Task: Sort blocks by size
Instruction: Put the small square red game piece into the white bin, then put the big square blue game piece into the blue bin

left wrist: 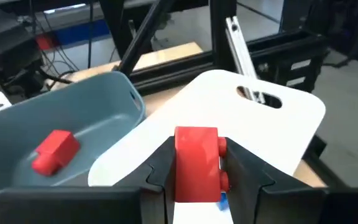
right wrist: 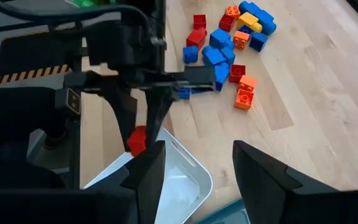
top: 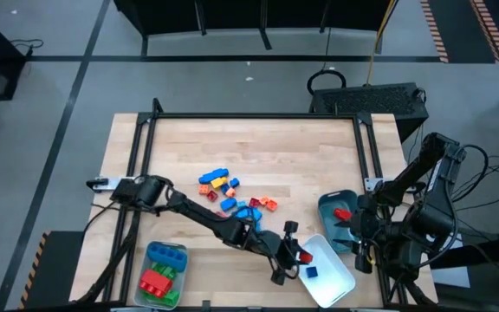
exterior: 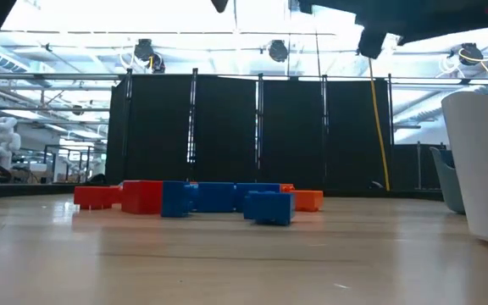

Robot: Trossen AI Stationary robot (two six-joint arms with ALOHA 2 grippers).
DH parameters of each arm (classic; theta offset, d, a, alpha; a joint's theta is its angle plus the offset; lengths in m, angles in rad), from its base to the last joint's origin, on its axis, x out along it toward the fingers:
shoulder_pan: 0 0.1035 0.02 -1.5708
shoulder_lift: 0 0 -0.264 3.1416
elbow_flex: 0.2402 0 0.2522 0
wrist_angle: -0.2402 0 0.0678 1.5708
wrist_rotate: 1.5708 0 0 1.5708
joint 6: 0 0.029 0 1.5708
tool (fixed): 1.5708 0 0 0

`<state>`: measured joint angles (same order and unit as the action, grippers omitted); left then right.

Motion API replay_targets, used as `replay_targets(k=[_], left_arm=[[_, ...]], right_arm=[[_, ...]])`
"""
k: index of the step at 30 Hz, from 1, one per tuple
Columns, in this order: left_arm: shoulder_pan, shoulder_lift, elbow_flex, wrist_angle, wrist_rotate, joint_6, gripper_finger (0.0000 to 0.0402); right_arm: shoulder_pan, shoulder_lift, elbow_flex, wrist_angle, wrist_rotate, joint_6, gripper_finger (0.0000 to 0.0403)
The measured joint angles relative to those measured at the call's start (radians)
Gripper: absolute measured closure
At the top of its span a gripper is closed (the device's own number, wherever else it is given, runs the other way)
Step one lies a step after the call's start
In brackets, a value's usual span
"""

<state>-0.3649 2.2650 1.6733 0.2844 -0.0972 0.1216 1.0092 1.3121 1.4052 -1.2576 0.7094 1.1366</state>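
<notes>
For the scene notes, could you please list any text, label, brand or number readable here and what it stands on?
None can be read: the blocks, the white tray, the teal tray and both arms carry no legible text.
The small pale square on the left arm's wrist is too small to read.

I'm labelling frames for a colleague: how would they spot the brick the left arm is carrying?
Find the white tray at the table's near right corner. Above its rim hangs the left gripper, shut on a small red brick, the only brick off the table and outside any tray.
</notes>
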Motion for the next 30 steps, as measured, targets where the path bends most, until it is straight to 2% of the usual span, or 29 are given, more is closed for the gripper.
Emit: replay_targets(k=[3,7,10,13,16,19,24,27,30], left_arm=[[0.007,0.007,0.008,0.002,-0.004,0.04,0.0282],[0.014,0.006,0.014,0.007,-0.002,0.081,0.0211],[0.018,0.006,0.014,-0.007,0.037,0.095,0.0163],[0.018,-0.011,0.014,-0.092,0.04,0.104,0.0134],[0.014,-0.088,0.012,-0.309,0.044,0.171,0.0132],[0.005,-0.198,0.015,-0.532,-0.004,0.191,0.0146],[0.021,-0.326,-0.023,-0.859,-0.009,0.062,0.0163],[0.037,-0.366,-0.139,-0.926,-0.018,0.008,0.0164],[0.042,-0.402,-0.295,-0.882,-0.022,-0.008,0.0164]], right_arm=[[0.0,0.0,0.0,0.004,0.0,0.001,0.0232],[0.0,0.0,0.0,0.004,0.0,0.001,0.0232],[0.0,0.0,0.0,0.004,0.0,0.001,0.0232],[0.0,0.0,0.0,0.004,0.0,0.0,0.0232],[0.0,0.0,0.0,0.003,-0.001,0.0,0.0232],[0.0,0.0,0.0,0.003,-0.001,0.0,0.0232],[0.0,0.0,-0.001,0.004,0.0,0.0,0.0232],[0.0,0.0,-0.001,0.004,0.0,0.0,0.0232],[0.0,0.0,-0.001,0.004,0.001,-0.006,0.0232]])
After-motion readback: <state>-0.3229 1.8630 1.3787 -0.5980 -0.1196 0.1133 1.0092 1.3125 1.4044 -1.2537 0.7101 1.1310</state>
